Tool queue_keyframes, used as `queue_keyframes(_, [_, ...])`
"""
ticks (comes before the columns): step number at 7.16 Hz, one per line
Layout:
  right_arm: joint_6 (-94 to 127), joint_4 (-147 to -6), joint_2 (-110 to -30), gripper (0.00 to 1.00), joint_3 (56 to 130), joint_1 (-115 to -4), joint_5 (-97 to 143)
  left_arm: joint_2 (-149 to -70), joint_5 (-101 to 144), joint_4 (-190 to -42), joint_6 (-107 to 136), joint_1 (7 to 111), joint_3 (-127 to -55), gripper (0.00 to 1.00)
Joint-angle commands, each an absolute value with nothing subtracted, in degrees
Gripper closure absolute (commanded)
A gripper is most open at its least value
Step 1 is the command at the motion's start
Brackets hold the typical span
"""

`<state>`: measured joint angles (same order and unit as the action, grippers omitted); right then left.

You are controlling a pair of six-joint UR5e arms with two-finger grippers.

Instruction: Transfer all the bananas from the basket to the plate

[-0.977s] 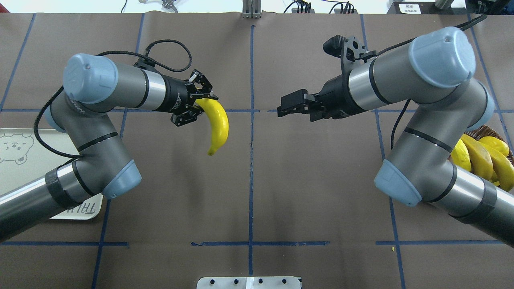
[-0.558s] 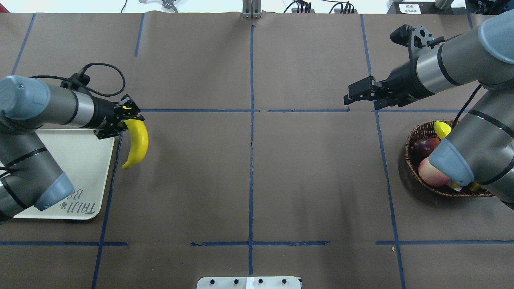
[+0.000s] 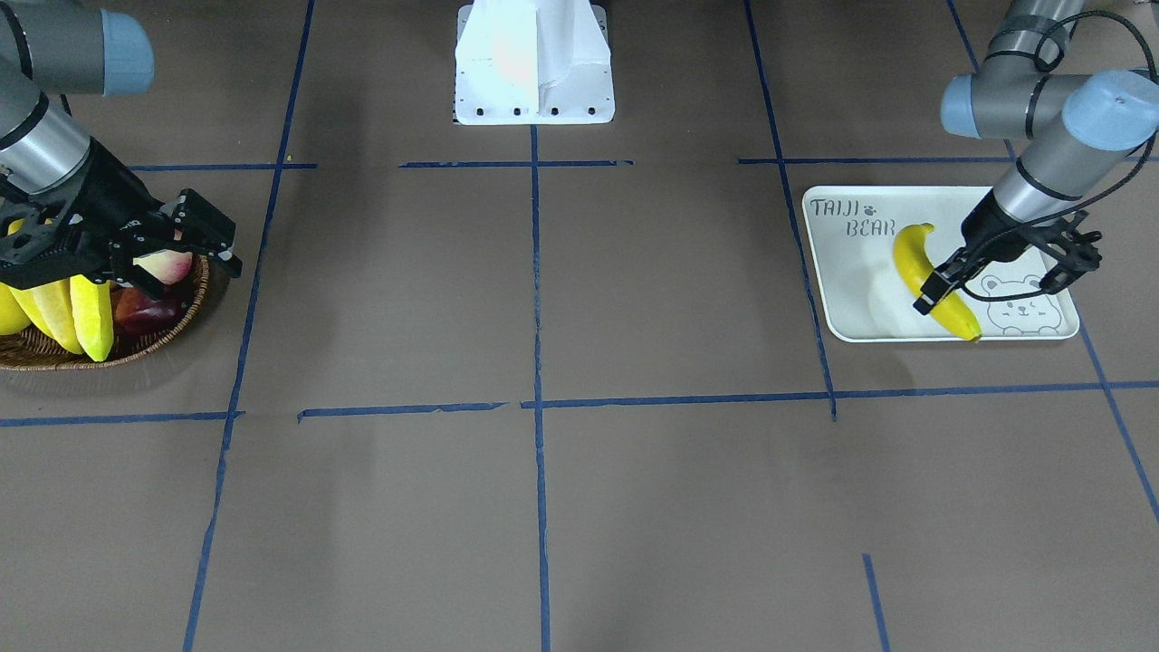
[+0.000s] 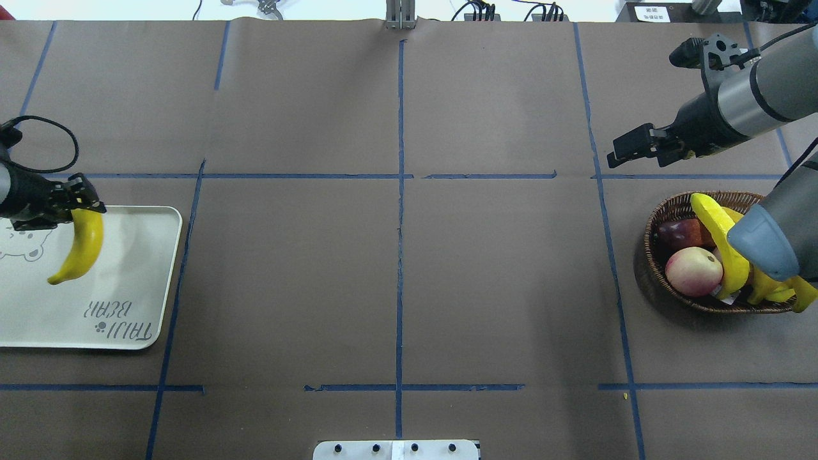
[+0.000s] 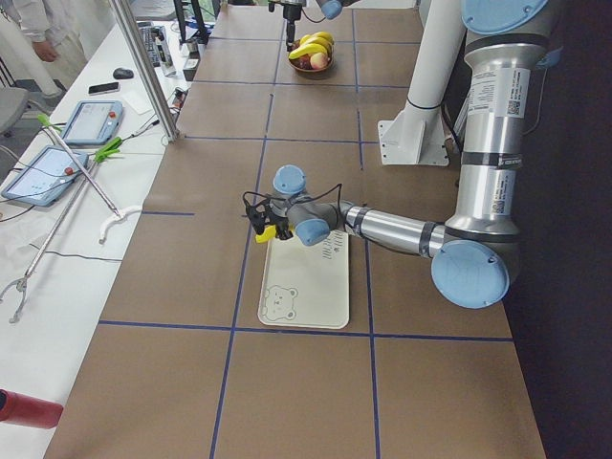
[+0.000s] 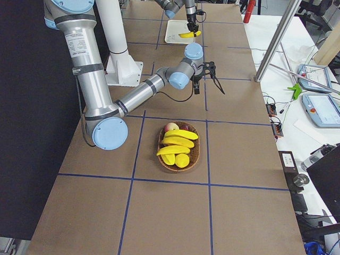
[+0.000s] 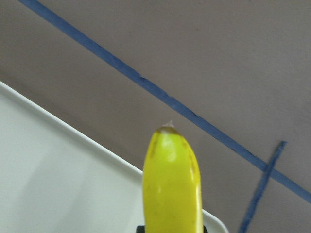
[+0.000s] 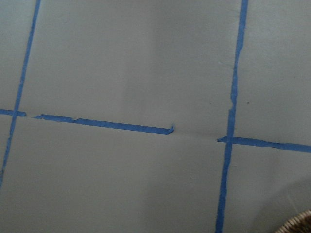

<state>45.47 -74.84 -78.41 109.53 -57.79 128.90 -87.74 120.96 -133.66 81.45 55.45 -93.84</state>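
My left gripper [image 4: 78, 206] is shut on the middle of a yellow banana [image 4: 83, 246] and holds it over the cream plate [image 4: 134, 281] with "TAIJI BEAR" lettering at the table's left end. In the front-facing view the left gripper [image 3: 946, 294] holds that banana [image 3: 913, 258] above the plate [image 3: 847, 281], which bears its shadow. The left wrist view shows the banana [image 7: 172, 184] over the plate's rim. My right gripper [image 4: 623, 153] is open and empty, just beyond the wicker basket [image 4: 661, 214]. Other bananas [image 4: 719, 233] lie in the basket [image 3: 54, 360].
The basket also holds a pink-cream apple [image 4: 693, 271], a dark red fruit [image 4: 679, 233] and stubby yellow fruit [image 6: 182, 160]. My right elbow [image 4: 763, 239] hangs over the basket's right part. Blue tape lines cross the brown table. The robot's base plate [image 3: 534, 86] is mid-table.
My left arm has swung left with the banana, from mid-table to over the plate. My right arm has drawn back right, to beside the basket.
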Motion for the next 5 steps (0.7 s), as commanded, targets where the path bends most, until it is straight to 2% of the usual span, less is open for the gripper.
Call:
queue_keyframes(1, [36.3, -82.4, -79.0, 0.01, 110.3, -59.9, 128.4, -80.9, 121.2, -133.8, 69.8, 58.0, -93.3, 1.00])
queue_keyframes(3, [33.1, -88.7, -79.1, 0.01, 112.9, -59.9, 127.5, -80.1, 121.0, -134.2, 69.8, 59.9, -87.7, 1.00])
queue_keyframes(4, [33.0, -88.7, -79.4, 0.01, 113.4, -59.9, 127.5, -80.4, 120.9, -134.2, 70.3, 61.0, -86.5, 0.95])
queue_keyframes(5, [33.0, -88.7, -79.7, 0.01, 113.7, -59.9, 127.5, -80.7, 120.9, -134.3, 70.0, 61.2, -86.5, 0.52])
